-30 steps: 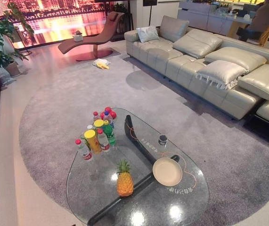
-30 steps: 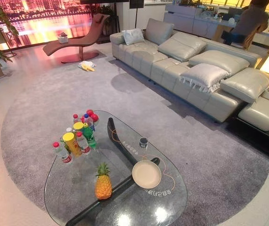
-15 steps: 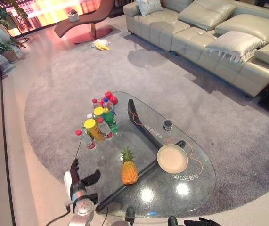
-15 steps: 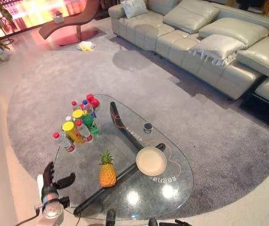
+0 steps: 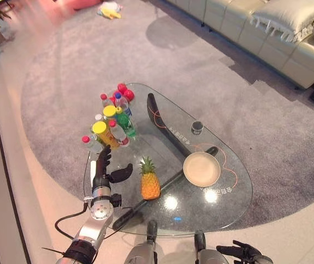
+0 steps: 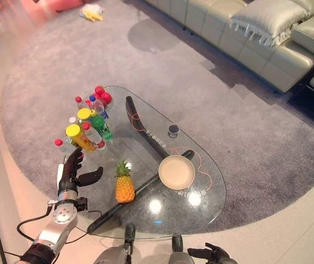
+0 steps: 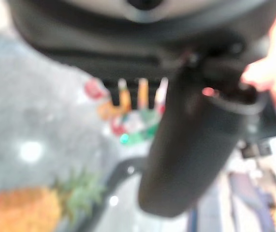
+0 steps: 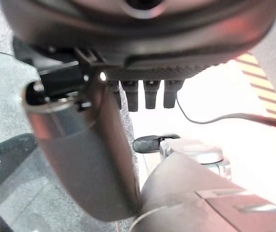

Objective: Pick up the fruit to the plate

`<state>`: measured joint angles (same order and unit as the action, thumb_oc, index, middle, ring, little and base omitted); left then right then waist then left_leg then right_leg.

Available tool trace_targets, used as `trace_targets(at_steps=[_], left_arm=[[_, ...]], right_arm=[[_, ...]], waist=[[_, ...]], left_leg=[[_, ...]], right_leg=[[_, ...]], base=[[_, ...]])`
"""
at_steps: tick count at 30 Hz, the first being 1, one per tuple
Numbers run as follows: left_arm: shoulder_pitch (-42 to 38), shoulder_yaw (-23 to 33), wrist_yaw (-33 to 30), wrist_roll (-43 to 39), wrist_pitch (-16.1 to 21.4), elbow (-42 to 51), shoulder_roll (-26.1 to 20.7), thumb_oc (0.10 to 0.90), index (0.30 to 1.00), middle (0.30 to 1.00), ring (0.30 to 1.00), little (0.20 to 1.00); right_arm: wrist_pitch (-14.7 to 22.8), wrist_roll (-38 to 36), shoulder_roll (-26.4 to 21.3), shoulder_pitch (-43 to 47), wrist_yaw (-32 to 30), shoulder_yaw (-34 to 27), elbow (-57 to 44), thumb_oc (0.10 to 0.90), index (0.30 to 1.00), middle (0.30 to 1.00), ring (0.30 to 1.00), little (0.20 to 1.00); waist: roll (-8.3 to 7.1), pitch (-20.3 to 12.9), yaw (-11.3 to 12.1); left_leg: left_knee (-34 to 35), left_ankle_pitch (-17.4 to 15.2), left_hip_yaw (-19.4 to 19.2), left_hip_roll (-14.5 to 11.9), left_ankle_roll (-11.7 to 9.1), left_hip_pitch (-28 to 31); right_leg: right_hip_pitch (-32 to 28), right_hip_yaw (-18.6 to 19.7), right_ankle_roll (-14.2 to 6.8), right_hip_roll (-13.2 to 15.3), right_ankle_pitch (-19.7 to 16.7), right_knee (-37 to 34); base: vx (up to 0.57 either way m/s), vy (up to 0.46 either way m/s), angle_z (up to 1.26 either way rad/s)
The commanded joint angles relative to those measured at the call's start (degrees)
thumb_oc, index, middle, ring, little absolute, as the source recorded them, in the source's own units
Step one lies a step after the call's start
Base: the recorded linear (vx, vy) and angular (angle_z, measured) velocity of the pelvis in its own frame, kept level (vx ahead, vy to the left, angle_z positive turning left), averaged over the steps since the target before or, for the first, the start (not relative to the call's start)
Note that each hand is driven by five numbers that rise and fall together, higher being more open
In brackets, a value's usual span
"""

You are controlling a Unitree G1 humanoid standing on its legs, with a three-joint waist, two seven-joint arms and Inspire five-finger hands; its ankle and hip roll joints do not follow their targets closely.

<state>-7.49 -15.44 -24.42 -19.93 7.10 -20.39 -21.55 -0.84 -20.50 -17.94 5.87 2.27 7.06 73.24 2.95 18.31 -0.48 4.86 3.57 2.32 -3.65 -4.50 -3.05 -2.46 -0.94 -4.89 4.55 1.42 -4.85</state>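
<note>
While the pineapple lies on its side on the glass counter, near the middle of its front half, it is touched by neither hand. The plate lies well to its right — empty, flat on the glass. The left hand is held over the counter's left edge, fingers straight and thumb spread, just left of the fruit. A cluster of bottles stands behind it. The right hand is seen low beyond the counter's front edge — fingers relaxed and spread.

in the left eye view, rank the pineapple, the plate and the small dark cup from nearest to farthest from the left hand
From the left hand:
1. Pineapple, just to its right.
2. Plate, farther right, past the pineapple.
3. Small dark cup, far side of the table, beyond the plate.
</note>
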Motion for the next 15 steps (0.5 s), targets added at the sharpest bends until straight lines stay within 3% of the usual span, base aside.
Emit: trace_targets(at_steps=[1,11,15], left_arm=[[-6.7,1.8,0.2,-3.1,1.9,6.7,-3.7,0.8,0.9,0.9,0.9,0.9],[-12.7,2.7,-4.9,-3.7,-6.1,8.0,-5.7,0.8,0.9,0.9,0.9,0.9],[-13.7,3.6,-4.3,-6.5,-6.7,8.0,-6.0,0.8,0.9,0.9,0.9,0.9]], right_arm=[[-1.7,-2.4,-0.2,-1.8,-1.3,3.3,0.5,0.8,0.9,0.9,0.9,0.9],[-2.7,-6.4,0.3,-1.5,-3.3,6.1,-6.0,0.8,0.9,0.9,0.9,0.9],[-4.2,-7.1,0.2,-1.8,-4.2,6.9,-9.3,0.8,0.9,0.9,0.9,0.9]], waist=[[-1.07,2.3,-0.7],[-2.41,6.9,-1.4],[-2.71,8.3,-1.8]], left_leg=[[-5.9,-1.2,-4.3,2.0,3.5,-1.0],[-7.3,-0.6,-5.2,1.8,3.6,-4.2],[-8.3,-0.5,-5.5,1.6,3.6,-5.1]], right_leg=[[5.3,-5.0,2.1,1.5,-5.7,3.8],[7.8,-5.0,1.9,1.7,-6.6,4.5],[8.6,-5.0,2.1,1.8,-6.7,5.2]], base=[[-0.06,-0.022,0.0],[-0.06,-0.032,0.01],[-0.01,-0.016,0.0]])
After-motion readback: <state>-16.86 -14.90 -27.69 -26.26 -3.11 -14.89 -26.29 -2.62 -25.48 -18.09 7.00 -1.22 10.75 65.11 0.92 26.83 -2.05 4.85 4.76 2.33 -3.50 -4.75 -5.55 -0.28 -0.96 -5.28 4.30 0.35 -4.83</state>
